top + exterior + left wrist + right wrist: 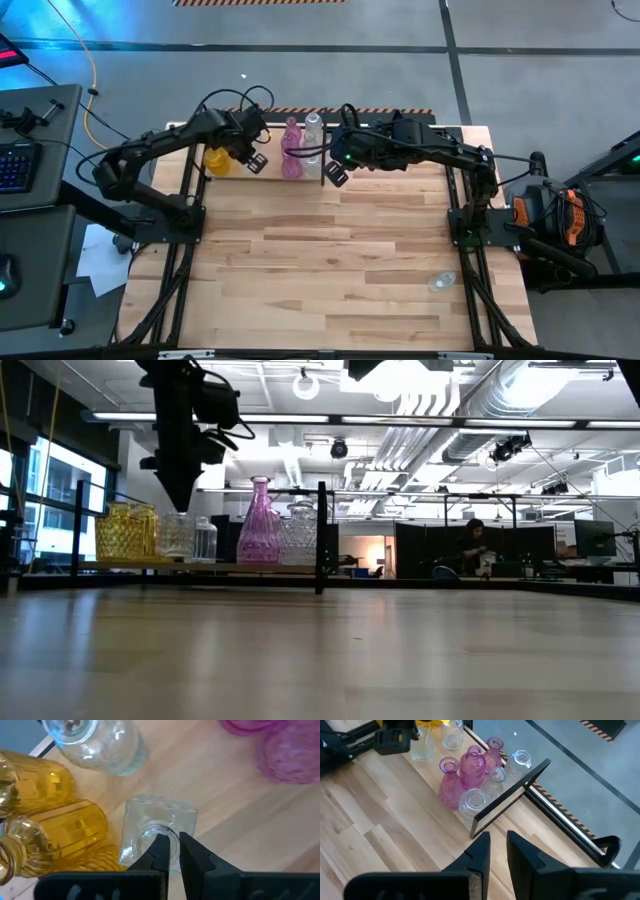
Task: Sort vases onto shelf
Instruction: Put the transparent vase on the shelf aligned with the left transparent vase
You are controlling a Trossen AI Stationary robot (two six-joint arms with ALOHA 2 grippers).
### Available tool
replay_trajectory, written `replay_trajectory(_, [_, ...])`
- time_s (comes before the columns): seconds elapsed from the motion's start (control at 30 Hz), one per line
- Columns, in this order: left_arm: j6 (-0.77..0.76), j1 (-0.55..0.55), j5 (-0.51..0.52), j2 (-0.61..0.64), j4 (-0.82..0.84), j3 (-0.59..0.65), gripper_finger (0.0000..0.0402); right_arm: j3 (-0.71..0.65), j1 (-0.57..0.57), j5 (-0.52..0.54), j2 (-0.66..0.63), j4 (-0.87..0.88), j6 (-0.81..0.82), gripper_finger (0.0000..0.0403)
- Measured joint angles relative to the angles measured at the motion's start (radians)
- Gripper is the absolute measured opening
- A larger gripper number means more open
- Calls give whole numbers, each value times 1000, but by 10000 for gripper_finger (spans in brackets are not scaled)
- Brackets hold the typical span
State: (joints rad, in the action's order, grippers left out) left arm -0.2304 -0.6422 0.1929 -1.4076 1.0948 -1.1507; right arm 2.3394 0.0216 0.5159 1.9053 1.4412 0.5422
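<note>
The shelf [268, 173] stands at the table's far edge, left of centre. On its board stand yellow vases [55, 825], a round clear vase [95, 742], pink vases [470, 767] and more clear vases [472, 802] next to the black upright divider [512, 790]. My left gripper [171, 840] points down over the shelf's left part, shut on a square clear vase [157, 832]. My right gripper [497, 845] hangs open and empty, high above the table near the divider. One clear vase [441, 282] lies on the tabletop, near right. My left gripper has the rim of the square clear vase's neck [175, 836] between its fingertips, one finger over the mouth and one outside it. The fingers come from above, pointing down. The vase stays upright beside the yellow vases; whether its base rests on the board does not show.
The black rod frame [321, 535] rises at the shelf's left end and at the divider. The wide butcher-block tabletop [320, 270] stretches from the shelf to the near edge. A person [475, 550] sits far off in the room behind.
</note>
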Motion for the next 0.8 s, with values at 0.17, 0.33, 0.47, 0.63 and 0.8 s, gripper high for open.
replay_trajectory(0.17, [-4,-20,1,-17,-19,0,12,0,0,0,0,9,-20,44])
replay_trajectory(0.33, [-3,-20,-33,-20,-33,0,15,0,0,1,0,25,-20,44])
replay_trajectory(0.47, [18,-20,-67,-20,-49,0,26,0,0,1,0,27,-20,44])
replay_trajectory(0.63, [46,-20,-77,-20,-50,0,40,0,0,1,0,27,-20,44])
replay_trajectory(0.8, [87,-20,-67,-20,-51,0,51,0,0,1,0,27,-19,44])
